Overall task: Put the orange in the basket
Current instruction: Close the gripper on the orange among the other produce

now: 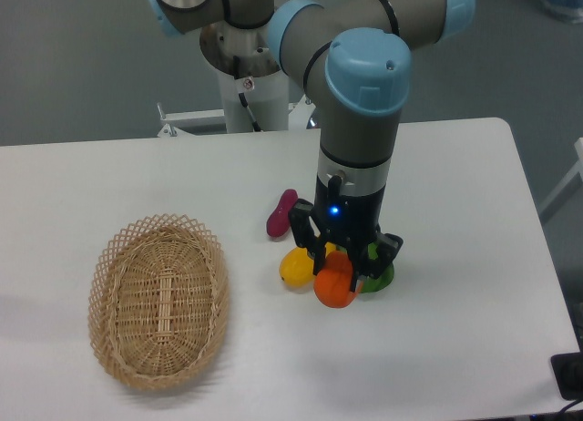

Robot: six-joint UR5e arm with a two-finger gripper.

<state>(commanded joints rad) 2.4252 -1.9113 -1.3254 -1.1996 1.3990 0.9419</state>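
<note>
Camera view: fingers [339,268] clamped around the orange [335,286], green vegetable [380,277] mostly hidden behind them.

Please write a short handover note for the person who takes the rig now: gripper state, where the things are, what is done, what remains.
Gripper: high above the table, fingers on either side of the orange in this view; whether it is clamped cannot be told.
Orange: on the table or barely above it, next to the yellow fruit and the green vegetable.
Basket: to the camera's left, nothing in it.
Done: approach to the orange.
Left: secure grip, lift, carry to the basket, release.
</note>
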